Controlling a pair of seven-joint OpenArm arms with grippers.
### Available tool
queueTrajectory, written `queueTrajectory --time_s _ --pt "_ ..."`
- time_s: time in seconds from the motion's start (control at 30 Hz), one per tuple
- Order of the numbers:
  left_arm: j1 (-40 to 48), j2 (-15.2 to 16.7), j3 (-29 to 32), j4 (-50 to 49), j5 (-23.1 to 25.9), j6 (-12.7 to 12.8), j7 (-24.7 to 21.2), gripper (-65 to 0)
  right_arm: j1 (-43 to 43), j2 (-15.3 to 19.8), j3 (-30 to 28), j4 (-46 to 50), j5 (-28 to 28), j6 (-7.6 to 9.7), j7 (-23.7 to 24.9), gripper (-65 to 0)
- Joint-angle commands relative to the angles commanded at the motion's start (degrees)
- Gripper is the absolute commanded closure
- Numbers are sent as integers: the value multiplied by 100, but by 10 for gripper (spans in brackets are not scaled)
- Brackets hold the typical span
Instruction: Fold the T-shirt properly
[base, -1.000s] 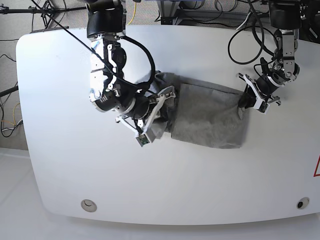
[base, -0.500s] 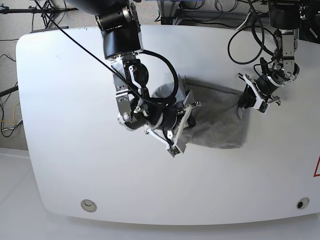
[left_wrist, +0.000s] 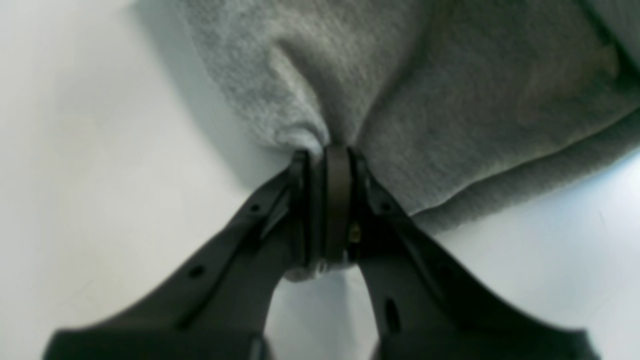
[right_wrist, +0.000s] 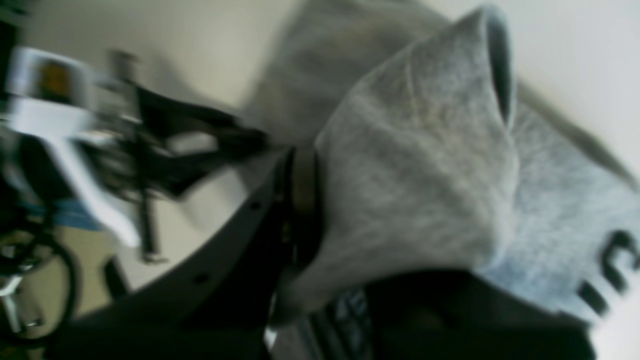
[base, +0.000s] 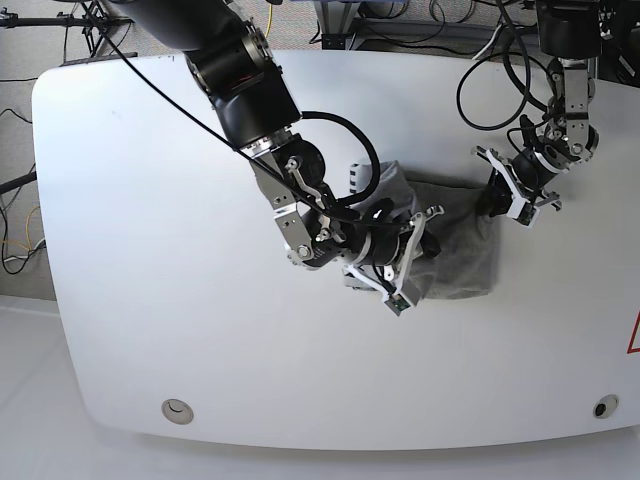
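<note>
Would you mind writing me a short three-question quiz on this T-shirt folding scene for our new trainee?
1. True or false: the left gripper is shut on an edge of the T-shirt.
2. Multiple choice: in the base view, the right gripper is (A) parked off the table, (B) over the shirt, holding a fold of it, (C) resting on the bare table far from the shirt.
3. Fill in: in the right wrist view, black ____ shows on the cloth at the lower right.

Key: 1 true; 2 B; 3 lettering.
</note>
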Motion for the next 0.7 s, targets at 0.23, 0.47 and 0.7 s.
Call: queueTrajectory --time_s 0.23,0.47,0.7 --pt "0 105 0 0 -9 0 0 0 202 0 -404 -299 589 0 545 0" --pt "9 149 0 0 0 0 0 0 308 0 -835 -914 897 0 1407 0" --pt "9 158 0 0 0 0 0 0 360 0 -1231 -1538 1108 0 2040 -5"
